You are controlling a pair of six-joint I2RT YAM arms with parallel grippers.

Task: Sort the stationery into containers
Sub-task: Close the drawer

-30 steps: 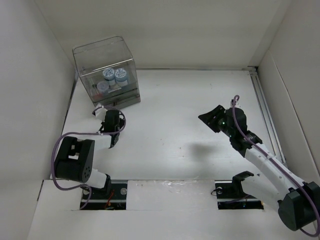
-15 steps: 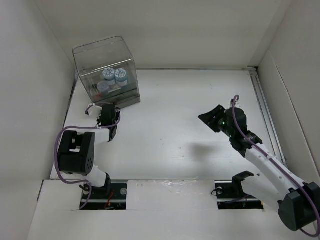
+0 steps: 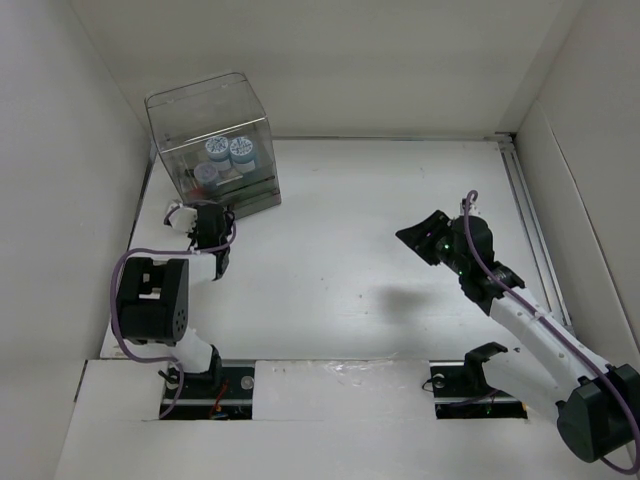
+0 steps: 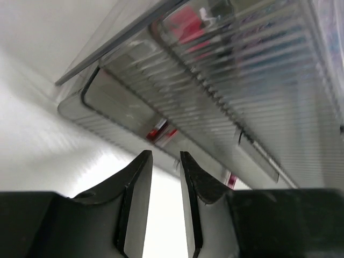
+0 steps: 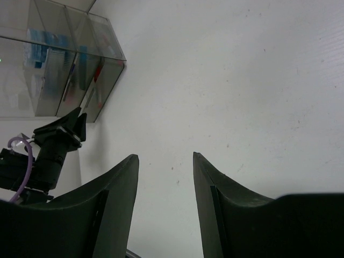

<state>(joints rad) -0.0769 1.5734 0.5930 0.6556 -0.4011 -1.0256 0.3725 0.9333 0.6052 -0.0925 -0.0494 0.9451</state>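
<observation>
Clear organizer (image 3: 212, 150): left fingers (image 4: 137, 199) have moved nearer, now slightly apart; right fingers (image 5: 115, 209) apart.

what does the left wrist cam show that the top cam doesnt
Only the left wrist view: the ribbed drawer fronts up close, red items blurred behind the plastic, and the narrow empty gap between the fingers of the left gripper. Only the top view: the right gripper over the middle of the table, and three blue-white rolls inside the organizer. Both: the organizer, with the left gripper at its base.
</observation>
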